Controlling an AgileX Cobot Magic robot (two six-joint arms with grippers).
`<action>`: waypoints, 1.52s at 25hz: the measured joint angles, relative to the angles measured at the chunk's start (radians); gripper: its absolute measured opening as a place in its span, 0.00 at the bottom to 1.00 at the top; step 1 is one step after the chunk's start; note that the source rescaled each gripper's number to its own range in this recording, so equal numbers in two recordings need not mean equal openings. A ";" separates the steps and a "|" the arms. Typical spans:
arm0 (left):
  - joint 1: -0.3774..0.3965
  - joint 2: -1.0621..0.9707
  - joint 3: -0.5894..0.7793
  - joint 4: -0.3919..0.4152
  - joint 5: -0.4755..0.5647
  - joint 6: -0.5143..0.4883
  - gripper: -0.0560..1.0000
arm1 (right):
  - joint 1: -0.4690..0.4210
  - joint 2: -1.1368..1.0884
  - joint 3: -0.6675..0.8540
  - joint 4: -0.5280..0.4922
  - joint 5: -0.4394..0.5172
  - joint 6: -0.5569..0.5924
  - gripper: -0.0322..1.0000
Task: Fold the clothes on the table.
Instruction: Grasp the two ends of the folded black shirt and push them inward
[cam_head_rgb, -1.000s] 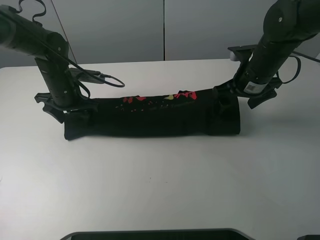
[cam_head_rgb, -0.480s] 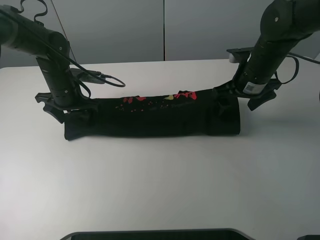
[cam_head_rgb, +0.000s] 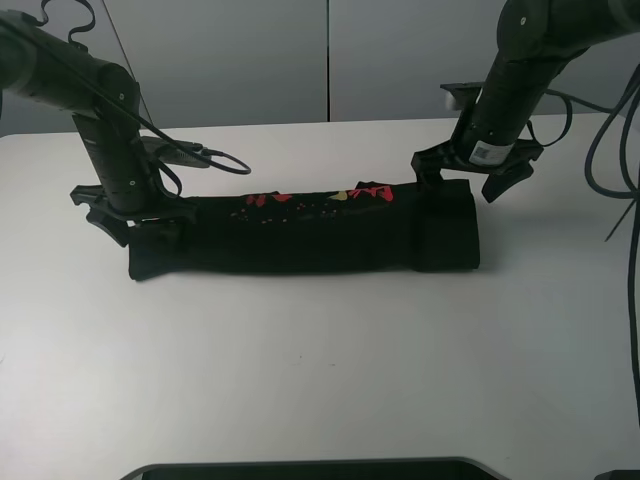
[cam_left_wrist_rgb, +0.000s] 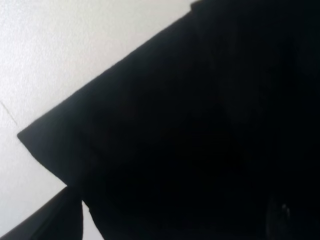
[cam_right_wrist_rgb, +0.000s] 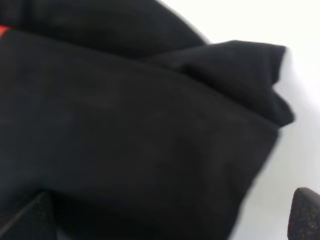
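Clearly, right hand (cam_head_rgb: 466, 178) spread wide, above T-shirt (cam_head_rgb: 300, 240)

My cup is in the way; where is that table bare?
The wide near stretch of table, between the folded shirt and the front edge, is bare. The far strip behind it is narrower, with a cable. Crowded: both shirt ends, where the left arm and right arm work.

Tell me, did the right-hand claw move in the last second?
Yes. The right gripper rose up and away from the T-shirt end, which stayed put.
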 joint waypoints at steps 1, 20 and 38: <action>0.000 0.000 0.000 0.000 0.000 0.002 0.96 | -0.014 0.007 0.000 0.000 0.002 0.000 1.00; 0.000 0.000 0.000 0.002 -0.002 0.029 0.96 | -0.054 0.110 0.000 0.128 0.004 -0.044 1.00; 0.000 0.000 0.000 0.004 -0.005 0.033 0.96 | -0.028 0.131 -0.008 0.159 -0.005 -0.075 0.53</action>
